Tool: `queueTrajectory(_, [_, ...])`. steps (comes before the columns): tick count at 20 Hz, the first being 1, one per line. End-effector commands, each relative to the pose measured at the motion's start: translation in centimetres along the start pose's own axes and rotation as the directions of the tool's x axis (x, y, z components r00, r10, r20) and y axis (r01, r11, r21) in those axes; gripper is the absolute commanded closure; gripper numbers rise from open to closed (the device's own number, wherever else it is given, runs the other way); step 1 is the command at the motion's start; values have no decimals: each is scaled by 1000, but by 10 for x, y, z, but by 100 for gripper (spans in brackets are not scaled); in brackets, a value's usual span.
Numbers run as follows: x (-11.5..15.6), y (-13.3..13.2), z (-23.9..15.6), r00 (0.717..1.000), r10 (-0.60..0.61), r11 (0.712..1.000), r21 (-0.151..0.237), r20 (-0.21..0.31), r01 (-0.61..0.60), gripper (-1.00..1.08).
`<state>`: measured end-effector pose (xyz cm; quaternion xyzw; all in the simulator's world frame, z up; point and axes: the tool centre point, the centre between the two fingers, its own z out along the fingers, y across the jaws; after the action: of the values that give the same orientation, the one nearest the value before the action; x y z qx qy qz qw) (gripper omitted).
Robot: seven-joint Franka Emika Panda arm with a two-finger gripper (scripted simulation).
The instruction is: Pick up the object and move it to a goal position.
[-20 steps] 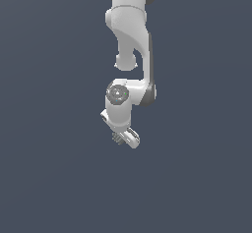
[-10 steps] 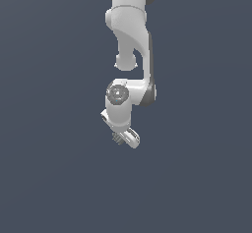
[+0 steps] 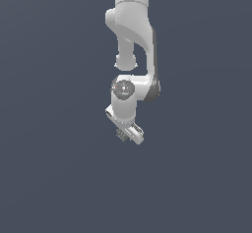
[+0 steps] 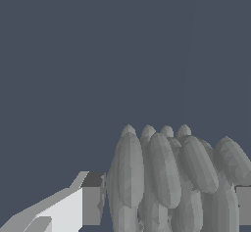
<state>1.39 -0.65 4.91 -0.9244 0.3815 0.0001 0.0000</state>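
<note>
gripper (image 3: 125, 132) closed on the object (image 3: 120, 135), pads pressing it from both sides. seen in the wrist view as a cluster of dull-grey ribbed lobes (image 4: 166, 177) filling the gap between one finger (image 4: 90, 199) and the other at the frame edge. hanging under the white arm (image 3: 133, 35) in the exterior view, tilted, against plain dark grey background.

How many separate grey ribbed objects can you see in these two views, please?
1. The single grey ribbed object sits between the pincer pads in the wrist view; in the exterior view it peeks out beneath the pincer. Nothing else shows, though the arm could hide something.
</note>
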Motion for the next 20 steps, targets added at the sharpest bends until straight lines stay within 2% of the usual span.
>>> queueTrajectory(1, [-13,-2,-4,1000,-1,1000,1,0,1,108])
queueTrajectory(6, [-52,-6,-15,1000,-1,1000,1,0,1,108])
queueTrajectory(20, [-193,-23,-56,1000,-1,1000,0,0,1,108])
